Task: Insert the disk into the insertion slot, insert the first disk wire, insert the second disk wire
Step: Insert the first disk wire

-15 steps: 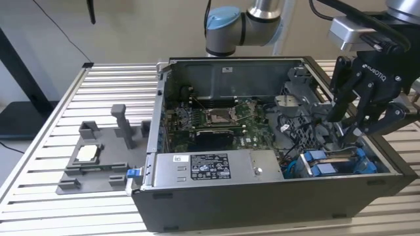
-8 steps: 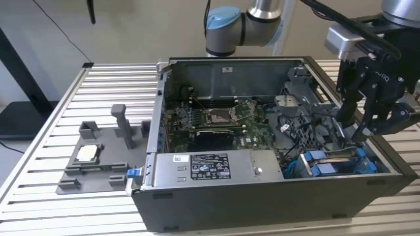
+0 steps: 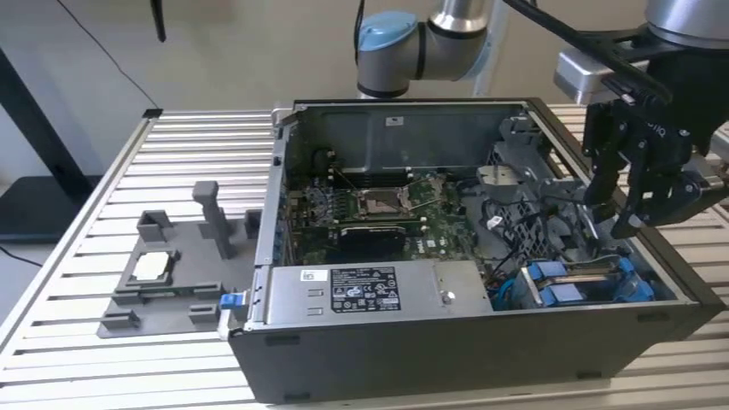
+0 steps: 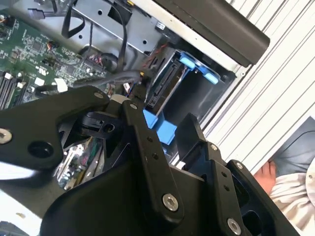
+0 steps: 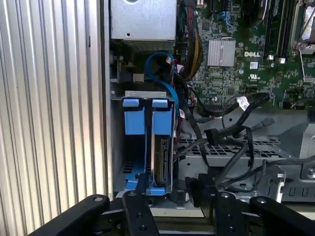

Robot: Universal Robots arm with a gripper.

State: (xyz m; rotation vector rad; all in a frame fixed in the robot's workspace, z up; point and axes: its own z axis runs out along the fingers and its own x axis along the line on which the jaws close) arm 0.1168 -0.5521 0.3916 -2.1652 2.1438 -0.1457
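Disk [image 5: 160,157] sitting on edge inside slot [image 5: 142,93] (blue tabs [image 5: 162,115] showing) at case [image 3: 456,359] corner toward exterior view's right. Gripper [image 3: 615,213] hovering just above, fingers [image 5: 138,211] spread, gripping nothing; disk lying below, thin edge facing up between them. Wires [image 5: 231,132] trailing loose beside slot.

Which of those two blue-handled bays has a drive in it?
The inner bay, nearer the motherboard: the disk sits inside it. The outer bay, by the case wall, looks empty.

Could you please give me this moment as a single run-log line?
gripper: fingers open, empty, above insertion slot | disk: seated in slot | black cables: loose beside slot
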